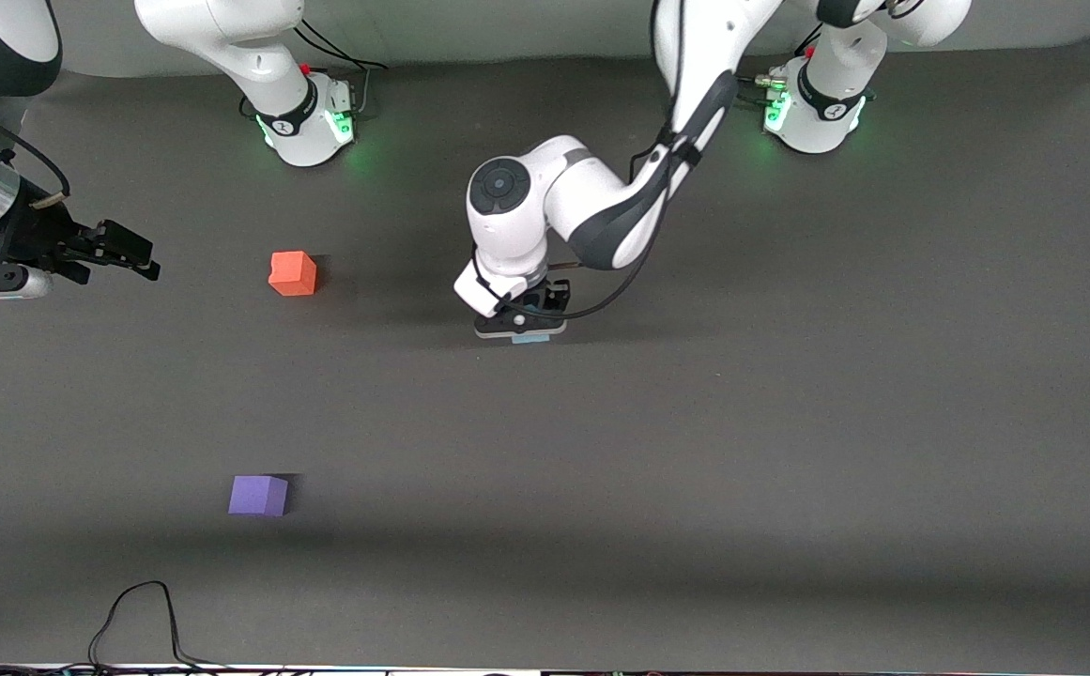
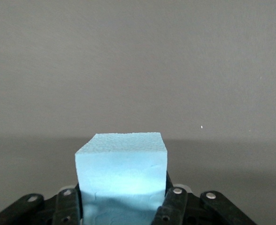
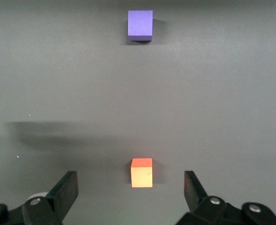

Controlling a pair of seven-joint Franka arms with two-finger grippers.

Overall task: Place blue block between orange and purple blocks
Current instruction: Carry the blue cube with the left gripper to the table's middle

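Note:
The light blue block (image 2: 121,161) sits between the fingers of my left gripper (image 2: 121,201), which is shut on it. In the front view only a blue sliver of that block (image 1: 530,338) shows under the left gripper (image 1: 518,327), well above the table's middle. The orange block (image 1: 292,273) lies toward the right arm's end. The purple block (image 1: 258,495) lies nearer the front camera than the orange one. My right gripper (image 1: 131,255) hangs open high above the table. Its wrist view shows the orange block (image 3: 141,172) and purple block (image 3: 140,24) past the open right gripper (image 3: 130,180).
A dark grey mat (image 1: 789,422) covers the table. A black cable (image 1: 136,620) loops at the edge nearest the front camera. The arm bases (image 1: 310,117) stand along the edge farthest from it.

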